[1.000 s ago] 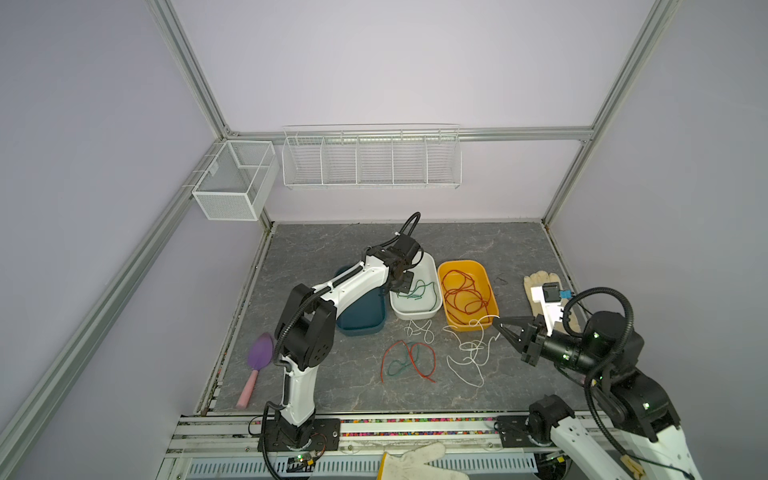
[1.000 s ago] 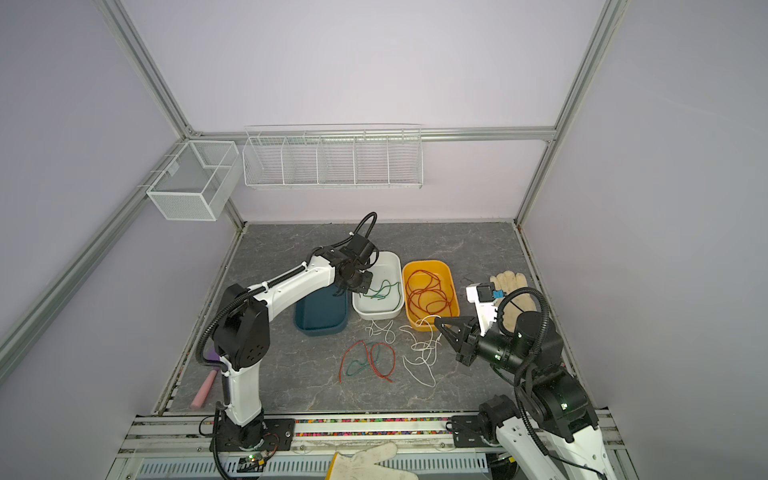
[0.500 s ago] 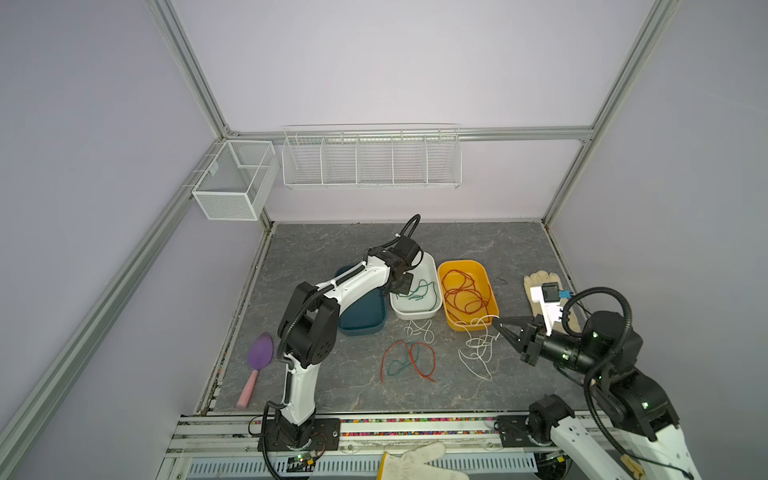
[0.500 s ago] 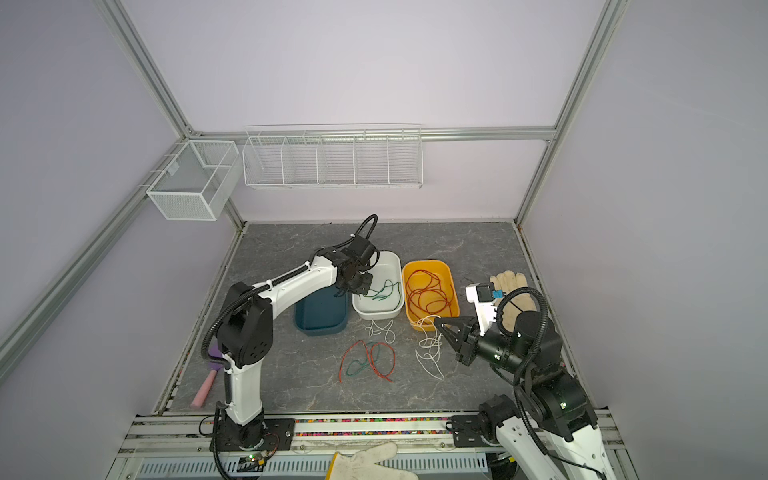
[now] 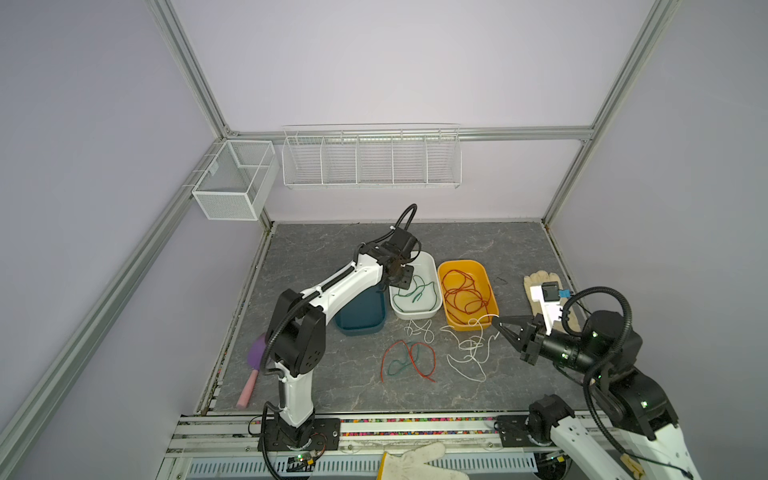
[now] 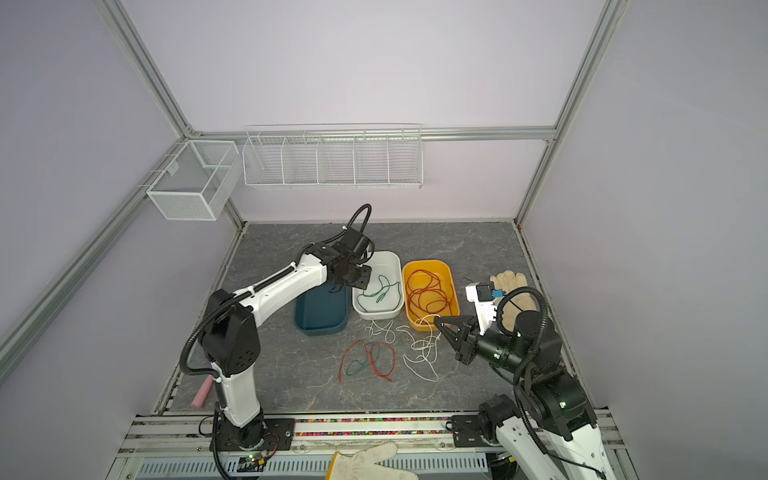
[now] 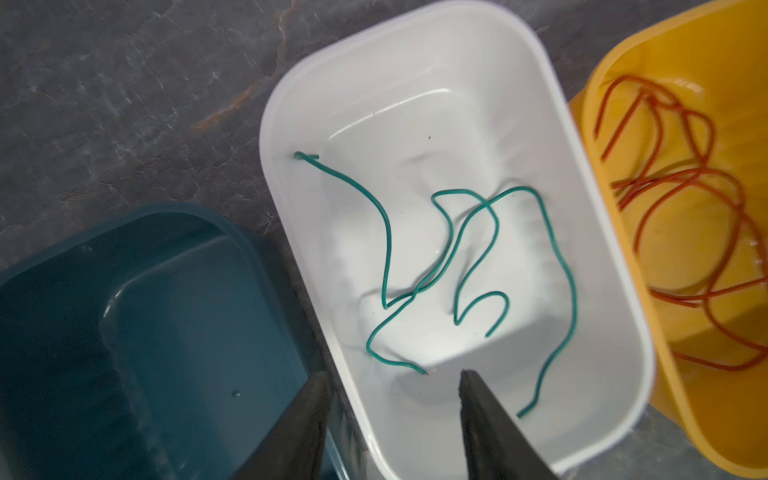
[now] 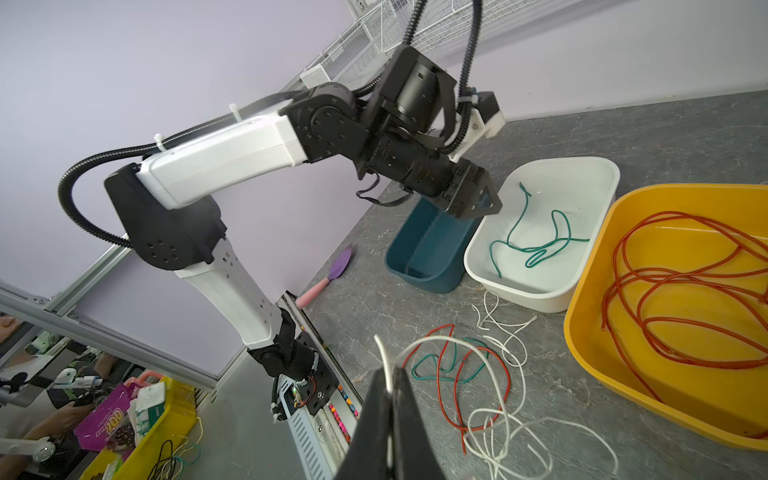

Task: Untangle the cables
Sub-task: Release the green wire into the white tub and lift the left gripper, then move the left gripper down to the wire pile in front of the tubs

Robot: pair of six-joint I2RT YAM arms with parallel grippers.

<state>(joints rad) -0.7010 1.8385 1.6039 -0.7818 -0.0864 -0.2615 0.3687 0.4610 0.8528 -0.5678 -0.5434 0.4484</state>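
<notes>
Top view: left tool (image 5: 402, 281) over white tray (image 5: 426, 266), right tool (image 5: 497, 323) at 3 o'clock of white cable (image 5: 468, 345) on bench (image 5: 357, 386). Left wrist: tool apart, empty; green cable (image 7: 388, 249) in tray. Right wrist: tool pinched on white cable.

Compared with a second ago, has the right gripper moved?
No. The right gripper still sits at the yellow tray's near corner, shut on the white cable.

Robotics lab cell — alu frame (image 5: 200, 83), panel walls (image 5: 395, 62), wire rack (image 5: 371, 160).
</notes>
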